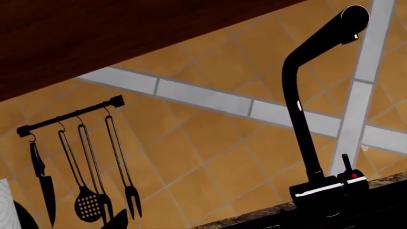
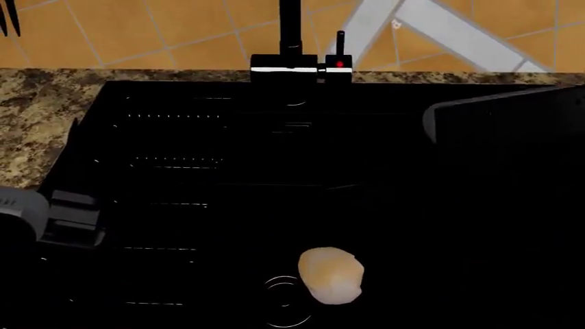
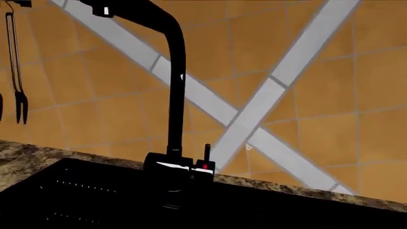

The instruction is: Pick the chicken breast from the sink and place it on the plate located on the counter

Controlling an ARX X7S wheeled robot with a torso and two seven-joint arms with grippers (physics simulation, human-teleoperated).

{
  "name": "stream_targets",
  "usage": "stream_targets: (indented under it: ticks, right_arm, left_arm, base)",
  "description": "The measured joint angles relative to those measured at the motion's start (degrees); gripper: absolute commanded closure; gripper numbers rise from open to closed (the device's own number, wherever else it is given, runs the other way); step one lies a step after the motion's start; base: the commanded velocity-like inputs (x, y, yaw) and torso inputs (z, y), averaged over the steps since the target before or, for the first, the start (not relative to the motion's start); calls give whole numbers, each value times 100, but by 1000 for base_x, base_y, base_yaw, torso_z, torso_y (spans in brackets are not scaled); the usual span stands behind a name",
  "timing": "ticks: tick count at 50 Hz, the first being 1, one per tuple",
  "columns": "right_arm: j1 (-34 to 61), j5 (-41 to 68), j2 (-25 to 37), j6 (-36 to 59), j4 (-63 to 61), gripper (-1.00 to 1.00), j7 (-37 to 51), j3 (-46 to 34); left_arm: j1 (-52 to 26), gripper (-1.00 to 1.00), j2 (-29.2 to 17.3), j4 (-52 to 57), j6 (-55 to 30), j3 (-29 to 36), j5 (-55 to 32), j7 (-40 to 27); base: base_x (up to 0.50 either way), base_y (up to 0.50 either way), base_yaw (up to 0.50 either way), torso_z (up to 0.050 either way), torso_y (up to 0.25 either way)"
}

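**Chicken sits in the basin, neither arm on it yet**

Chicken breast [image 2: 331,275] lies on the floor of the sink [image 2: 229,205], nearest the robot, just beside the drain ring [image 2: 285,301]. Nothing touches it. Left arm's grey-and-black link [image 2: 41,219] shows over the basin's left edge, well left of the meat and a bit farther back. The dark slab at the right [image 2: 503,123] looks like the right arm, farther back and right of the chicken. Neither set of fingertips is fully visible in any view, so I can't tell whether either gripper is open or closed. Both wrist cameras point at the wall, not at the meat.

Handling, as a guess: small, light, rounded, smooth, likely soft and slick. Take it across the narrow width, jaws low around the middle so it doesn't squirt out. Moderate squeeze only.

Obstacles: the path down to it looks clear from above. Basin walls limit side approach, so come in vertically. Black-on-black makes depth hard to judge.

Farther back: ribbed drainer lines on the basin floor, then the faucet [image 2: 290,41] with the red-dot lever [image 2: 339,63] at the rear rim. Counter [image 2: 37,123] wraps the left and back. Utensil rail [image 1: 70,117] hangs on the tiled wall [image 2: 164,31].

Plate is not in view in any picture; it needs locating before the carry.
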Motion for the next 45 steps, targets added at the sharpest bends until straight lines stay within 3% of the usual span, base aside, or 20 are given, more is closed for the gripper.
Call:
stream_targets:
  ticks: [24, 45]
  right_arm:
    - [1461, 152, -140, 1440, 2361, -100, -83, -936]
    - [1789, 208, -313, 1239, 4185, -100, -325, -1339]
  left_arm:
    - [30, -100, 2, -221, 207, -19, -116, -12]
    - [100, -100, -10, -517, 496, 1, -213, -35]
  base:
    - [0, 0, 0, 0, 0]
    - [0, 0, 0, 0, 0]
